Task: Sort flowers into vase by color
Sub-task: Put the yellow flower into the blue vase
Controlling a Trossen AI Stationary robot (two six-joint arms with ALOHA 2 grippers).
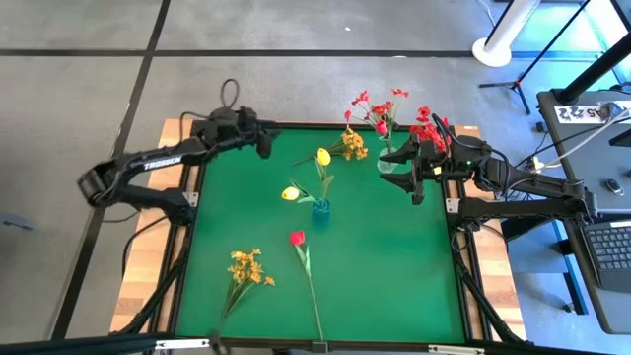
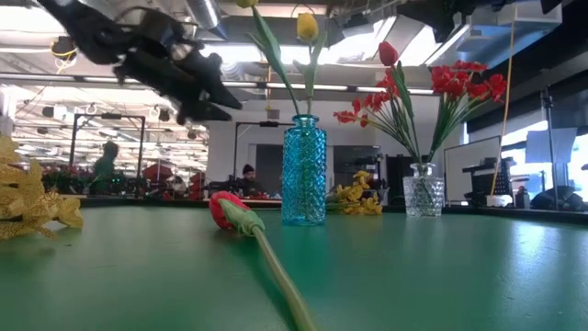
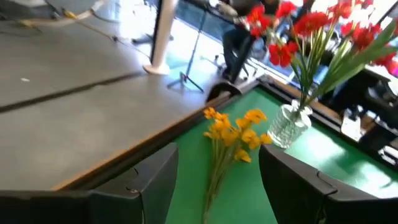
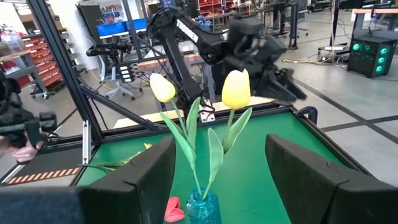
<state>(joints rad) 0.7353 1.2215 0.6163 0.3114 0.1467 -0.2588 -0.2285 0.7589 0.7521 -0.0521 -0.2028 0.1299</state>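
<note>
A blue vase [image 1: 321,209] at mid-table holds two yellow tulips [image 4: 235,90]. A clear vase [image 1: 388,161] at the far right holds several red flowers [image 2: 459,81]. One yellow-orange cluster [image 3: 236,130] lies flat near the far edge. Another cluster [image 1: 246,268] and a red tulip [image 1: 298,238] lie toward the near edge. My left gripper [image 1: 265,144] hovers open above the far left corner, pointing toward the far cluster, nothing between its fingers. My right gripper [image 1: 418,185] hangs open beside the clear vase, facing the blue vase, and holds nothing.
A black border [image 1: 175,126] frames the green mat [image 1: 394,266]. On the floor beyond the far edge stand a white post [image 1: 498,44] and a tripod [image 1: 518,84]. A side table with a laptop [image 1: 606,251] is at the right. People show in the room behind.
</note>
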